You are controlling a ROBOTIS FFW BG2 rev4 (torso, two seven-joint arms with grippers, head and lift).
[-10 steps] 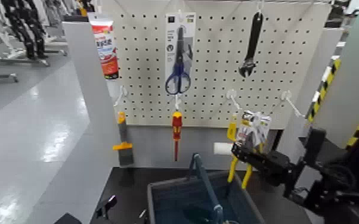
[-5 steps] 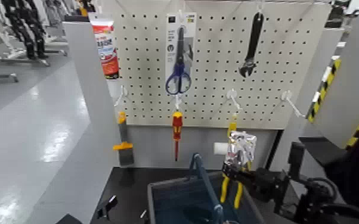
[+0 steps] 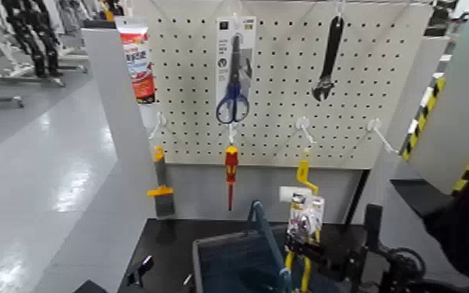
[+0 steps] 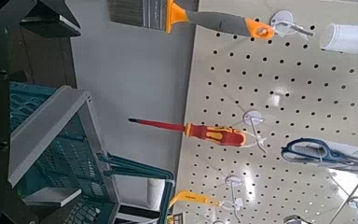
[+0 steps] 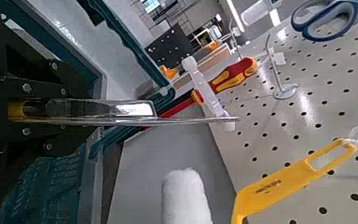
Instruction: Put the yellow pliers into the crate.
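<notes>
My right gripper [image 3: 312, 254] is shut on the yellow pliers [image 3: 305, 224], which are fixed to a printed card, and holds them upright over the right end of the crate [image 3: 200, 263]. The yellow handles hang down toward the crate's inside, just right of its hoop handle [image 3: 262, 226]. In the right wrist view the card [image 5: 140, 110] shows edge-on between my dark fingers [image 5: 37, 70], with the crate wall [image 5: 37, 191] below. My left gripper [image 3: 139, 270] is parked low, left of the crate. The left wrist view shows the crate's rim [image 4: 51, 140].
The pegboard [image 3: 284, 117] behind the crate holds blue scissors [image 3: 232, 97], a black wrench [image 3: 329, 58], a red-and-yellow screwdriver [image 3: 230, 167], a yellow-handled paint roller [image 3: 304, 173], a brush [image 3: 160, 195] and bare hooks [image 3: 378, 132]. A grey post [image 3: 117, 117] stands at left.
My right gripper has carried the yellow pliers down and to the left, away from the pegboard hook, to a spot over the crate's right end. The left arm has not moved.
</notes>
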